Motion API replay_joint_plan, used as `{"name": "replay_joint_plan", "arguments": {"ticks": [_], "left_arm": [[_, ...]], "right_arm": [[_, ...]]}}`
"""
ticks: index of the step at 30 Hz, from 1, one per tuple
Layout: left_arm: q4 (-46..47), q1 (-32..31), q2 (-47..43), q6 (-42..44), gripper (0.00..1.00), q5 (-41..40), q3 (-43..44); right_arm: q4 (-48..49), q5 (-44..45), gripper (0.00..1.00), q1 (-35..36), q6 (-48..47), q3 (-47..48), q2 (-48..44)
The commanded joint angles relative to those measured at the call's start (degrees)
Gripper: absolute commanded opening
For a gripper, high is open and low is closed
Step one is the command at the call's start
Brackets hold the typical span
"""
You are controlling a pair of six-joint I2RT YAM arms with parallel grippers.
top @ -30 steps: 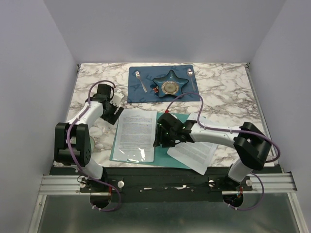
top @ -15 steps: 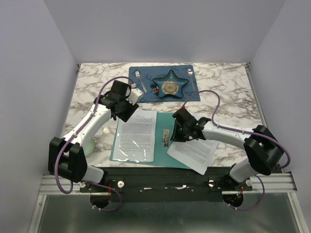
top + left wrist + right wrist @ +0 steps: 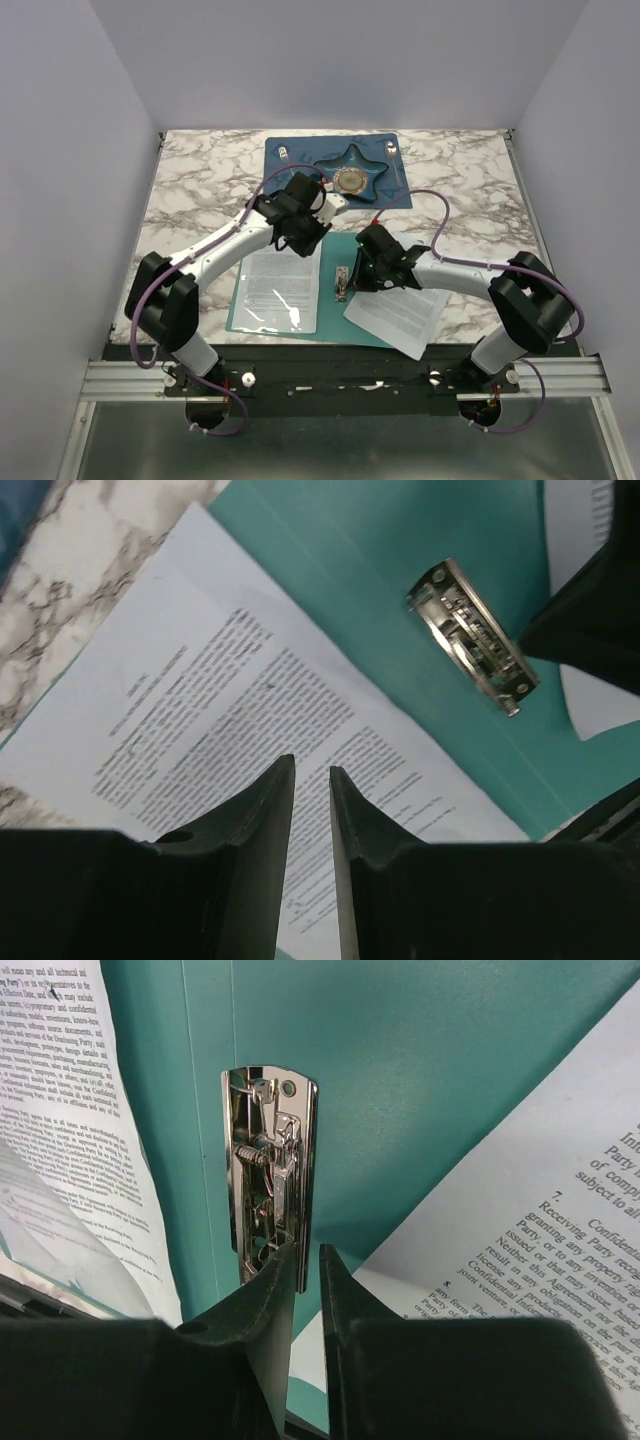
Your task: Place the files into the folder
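Observation:
The teal folder (image 3: 333, 325) lies open at the table's front, its silver clip (image 3: 341, 283) on the spine. One of the files (image 3: 280, 290) lies on the folder's left half. Another of the files (image 3: 400, 315) lies askew, partly on its right half. My left gripper (image 3: 302, 243) hovers over the left sheet's top edge (image 3: 200, 710); its jaws (image 3: 312, 765) are nearly together and hold nothing. My right gripper (image 3: 355, 278) sits just right of the clip (image 3: 268, 1170). Its jaws (image 3: 308, 1247) leave a thin gap at the clip's near end, above the folder (image 3: 420, 1080).
A dark blue placemat (image 3: 300, 150) at the back carries a star dish (image 3: 352, 178), a fork (image 3: 285, 152) and a spoon (image 3: 392, 150). The left arm crosses the placemat's front edge. Marble table (image 3: 190, 190) lies to the left.
The left arm has swung right from the table's left side to above the left sheet. The right gripper has shifted a little right at the clip. Both grippers' jaws have narrowed.

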Motion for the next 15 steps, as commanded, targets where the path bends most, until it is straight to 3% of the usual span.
{"name": "replay_joint_plan", "arguments": {"ticks": [1, 10, 15], "left_arm": [[3.77, -3.26, 6.16, -5.08, 0.31, 3.64, 3.63], [6.58, -4.50, 15.49, -9.13, 0.18, 7.59, 4.44], [7.72, -5.82, 17.16, -9.66, 0.17, 7.95, 3.21]], "right_arm": [[4.05, -2.28, 0.21, -0.74, 1.02, -1.96, 1.78], [9.06, -1.40, 0.16, -0.74, 5.59, -9.33, 0.64], [12.13, -1.22, 0.16, -0.74, 7.52, -11.89, 0.64]]}}
